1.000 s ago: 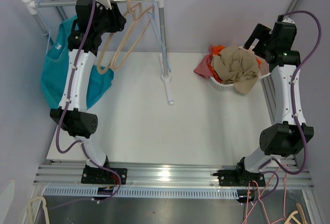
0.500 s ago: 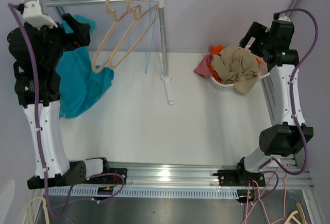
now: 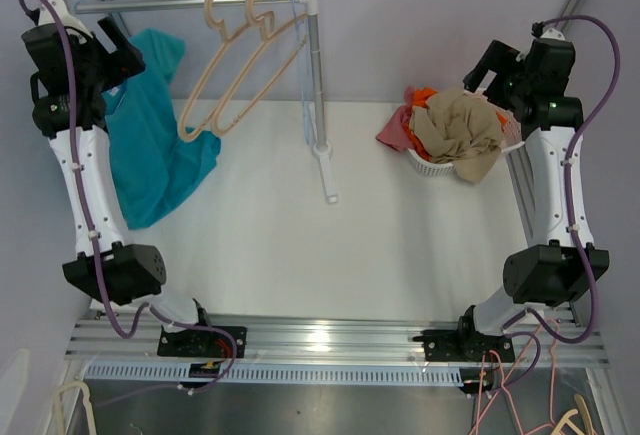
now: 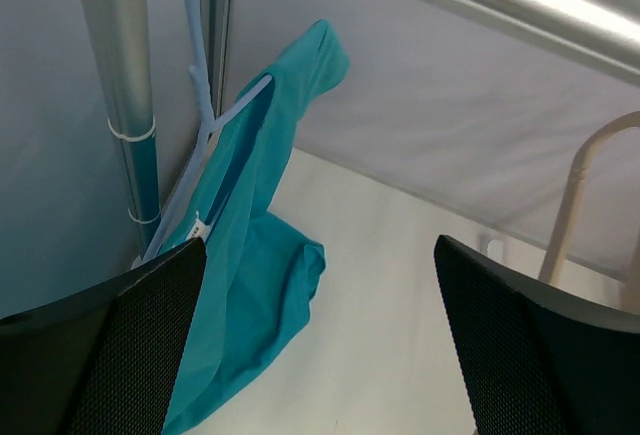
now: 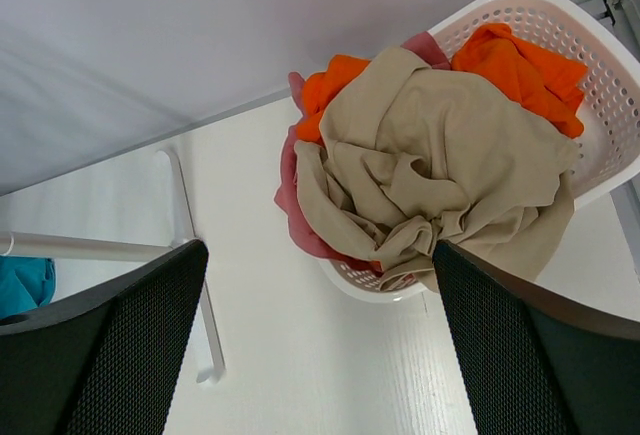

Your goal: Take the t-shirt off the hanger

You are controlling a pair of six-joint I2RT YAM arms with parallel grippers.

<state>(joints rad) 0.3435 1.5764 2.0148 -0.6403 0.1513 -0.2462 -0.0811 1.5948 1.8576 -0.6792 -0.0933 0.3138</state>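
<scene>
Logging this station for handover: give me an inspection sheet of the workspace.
Surface: white table, bare between rack and basket.
Job's things: teal t-shirt on a light blue hanger at the rack's left end; two beige hangers empty.
Clutter: basket heaped with clothes.
Grippers: left gripper open, empty, facing the t-shirt; right gripper open, empty, over the basket.
Cables: purple cable along each arm.
Surroundings: grey walls; spare hangers at the near right corner.

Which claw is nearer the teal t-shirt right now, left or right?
Left. The left claw hangs open right beside the top of the teal t-shirt on the rack; the right claw is far off, by the laundry basket.
</scene>
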